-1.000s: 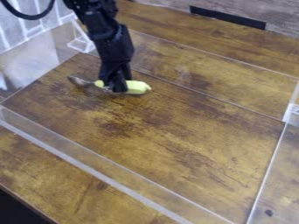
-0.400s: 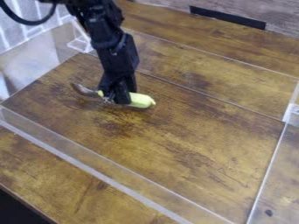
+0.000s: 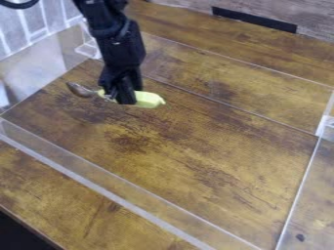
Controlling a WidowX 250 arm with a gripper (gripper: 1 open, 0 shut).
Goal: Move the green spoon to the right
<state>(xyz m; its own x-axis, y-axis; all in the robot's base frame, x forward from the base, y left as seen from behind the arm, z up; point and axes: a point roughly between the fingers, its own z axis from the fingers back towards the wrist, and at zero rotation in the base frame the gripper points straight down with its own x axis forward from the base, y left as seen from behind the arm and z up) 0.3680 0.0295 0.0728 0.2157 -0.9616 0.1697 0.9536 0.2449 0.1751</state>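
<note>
The green spoon (image 3: 148,99) shows its yellow-green handle to the right of the fingers. Its silver bowl (image 3: 82,90) sticks out to their left. My black gripper (image 3: 121,95) points almost straight down in the left half of the wooden table, shut across the spoon's middle. The spoon lies roughly level and seems to hang just above the wood. The fingers hide part of the spoon's handle.
A low clear plastic wall (image 3: 78,181) frames the wooden work area along the front, left and right. A dark flat bar (image 3: 255,17) lies at the back edge. Open wood stretches to the right of the spoon (image 3: 235,127).
Still shut on the spoon, the gripper first slid a little toward the front right, then rose, carrying the spoon with it off the wood.
</note>
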